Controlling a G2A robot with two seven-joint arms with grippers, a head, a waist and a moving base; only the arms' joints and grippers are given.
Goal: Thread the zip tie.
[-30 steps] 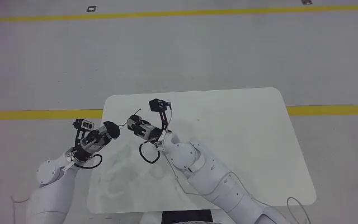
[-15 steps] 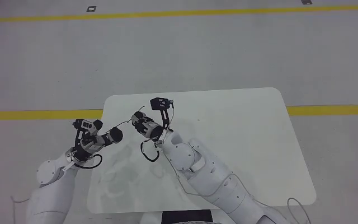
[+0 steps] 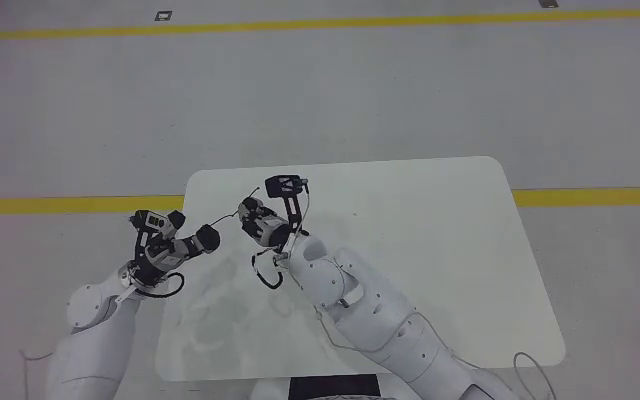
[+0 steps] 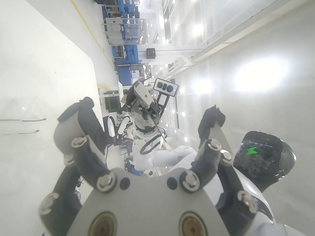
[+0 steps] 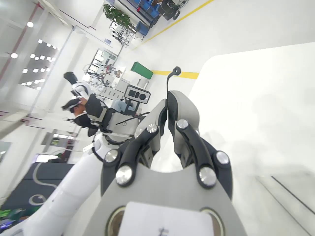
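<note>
The right claw (image 5: 168,103) is clamping the zip tie (image 5: 167,85) between fully closed fingers, just above the centre of the right wrist frame. The tie is showing as a thin black strap, its small blocky head curving out past the fingertips toward the upper middle. At the left side of the white table (image 3: 420,220), the left claw (image 4: 149,108) is gaping wide, holding nothing, the tie's tail trailing toward it.
</note>
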